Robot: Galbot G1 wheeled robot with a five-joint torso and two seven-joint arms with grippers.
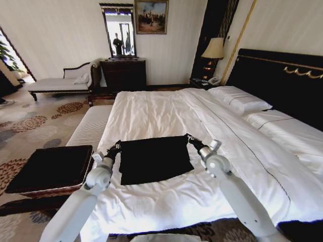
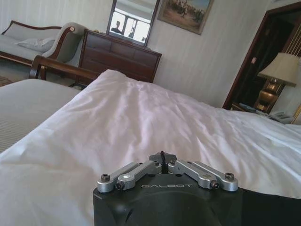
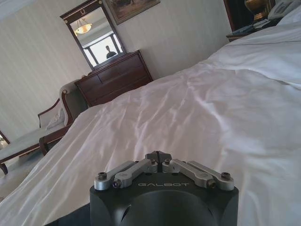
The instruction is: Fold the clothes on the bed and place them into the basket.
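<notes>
We reach both arms over bed: left gripper, right gripper pinched shut on T-shirt far corners. Shirt black, folded flat, squarish.

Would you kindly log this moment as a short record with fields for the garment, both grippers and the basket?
garment: black T-shirt, held up by its far corners over the bed near its foot
left gripper: shut, at the shirt's far left corner
right gripper: shut, at the shirt's far right corner
basket: left of the bed, on the near end of the striped bench, black top showing
stage: shirt not yet in the basket
</notes>
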